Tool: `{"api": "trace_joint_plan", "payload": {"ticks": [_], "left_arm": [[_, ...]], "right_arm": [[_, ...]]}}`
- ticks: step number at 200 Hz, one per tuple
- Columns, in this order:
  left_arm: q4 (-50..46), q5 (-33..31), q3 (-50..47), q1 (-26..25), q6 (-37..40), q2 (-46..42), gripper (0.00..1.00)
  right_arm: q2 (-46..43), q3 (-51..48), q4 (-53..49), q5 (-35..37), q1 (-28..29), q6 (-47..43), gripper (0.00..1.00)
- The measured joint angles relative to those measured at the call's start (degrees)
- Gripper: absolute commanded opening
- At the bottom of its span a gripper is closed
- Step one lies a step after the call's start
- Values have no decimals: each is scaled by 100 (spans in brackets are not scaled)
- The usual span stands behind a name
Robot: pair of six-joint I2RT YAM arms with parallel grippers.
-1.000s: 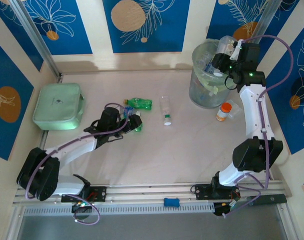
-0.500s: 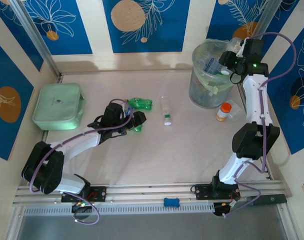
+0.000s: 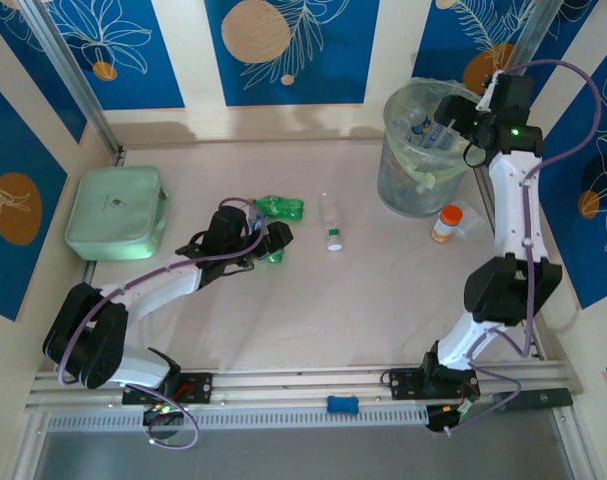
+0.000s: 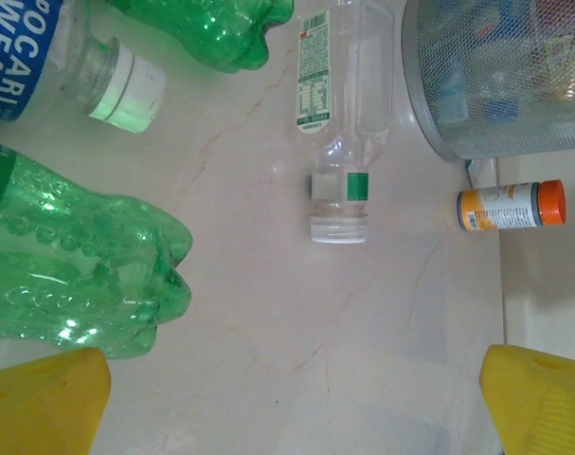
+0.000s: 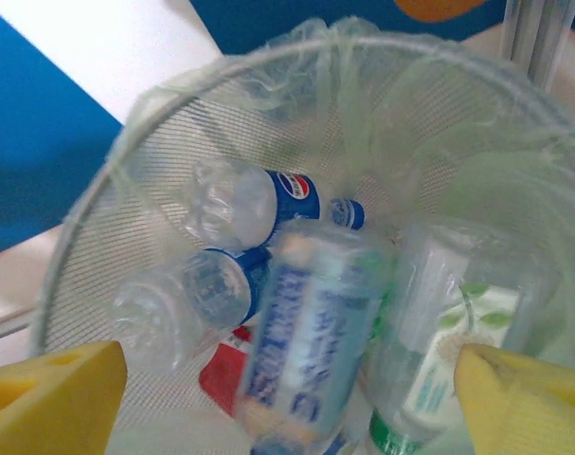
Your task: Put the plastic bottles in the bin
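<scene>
My right gripper (image 3: 445, 130) hangs over the bin (image 3: 398, 185), a tall translucent grey bucket with a pale green liner. In the right wrist view its yellow fingers (image 5: 50, 398) stand wide apart. A blurred clear bottle with a blue label (image 5: 306, 341) is loose between them, above several bottles lying in the bin (image 5: 154, 123). My left gripper (image 3: 268, 240) is open low over the table, beside a green bottle (image 4: 79, 275) at its left finger. Further off lie another green bottle (image 4: 211, 28), a blue-labelled clear bottle (image 4: 22, 57) and a clear bottle with a green band (image 4: 344, 123).
A white bottle with an orange cap (image 3: 445, 223) stands on the table just right of the bin's foot. A flat mint-green box (image 3: 116, 212) sits at the far left. Walls close the table at the back and on both sides.
My right gripper has opened over the bin and let go of the blue-labelled bottle, which now drops blurred. The left arm has reached further toward the green bottles, still open.
</scene>
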Motion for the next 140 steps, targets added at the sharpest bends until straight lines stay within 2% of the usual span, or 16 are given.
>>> {"api": "trace_joint_plan", "payload": {"ticks": [42, 66, 140], "left_arm": [[125, -304, -223, 0, -136, -138, 99], [140, -487, -374, 2, -177, -282, 99], [122, -935, -909, 348, -188, -1097, 99]], "right_arm": [[-1434, -1213, 778, -162, 555, 9, 94], [-1941, -2002, 1200, -229, 1051, 50, 94], [-2059, -4105, 1613, 15, 2815, 352, 93]]}}
